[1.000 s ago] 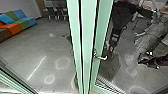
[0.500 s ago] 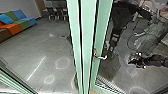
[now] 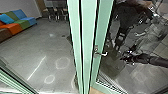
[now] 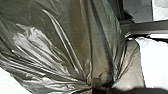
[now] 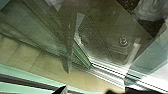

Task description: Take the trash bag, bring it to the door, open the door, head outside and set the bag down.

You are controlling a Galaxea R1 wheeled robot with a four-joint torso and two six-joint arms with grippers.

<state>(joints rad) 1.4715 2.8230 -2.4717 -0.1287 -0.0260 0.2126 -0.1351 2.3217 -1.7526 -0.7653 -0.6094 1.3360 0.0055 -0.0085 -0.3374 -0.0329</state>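
In the head view my right gripper (image 3: 127, 58) reaches in from the right, to the right of the silver door handle (image 3: 101, 53) and apart from it in that view. The handle sits on the green-framed glass door (image 3: 103, 22). In the right wrist view the right gripper (image 5: 85, 90) is open, with two dark tips apart near glass and a metal sill (image 5: 107, 72). The dark, shiny trash bag (image 4: 67, 42) looms large in the left wrist view; its gathered neck is held shut in my left gripper (image 4: 101, 88).
Green frame posts (image 3: 86, 45) stand upright mid-view. Beyond the glass at left are a colourful sofa (image 3: 18, 21), chairs (image 3: 56, 11) and grey floor (image 3: 37, 50). Dark and pale shapes overlap in the right-hand glass, partly reflections.
My right arm has extended leftward towards the handle side. The handle and lower door frame have shifted slightly, and the shapes in the right-hand glass have moved, while the posts and sofa stay put.
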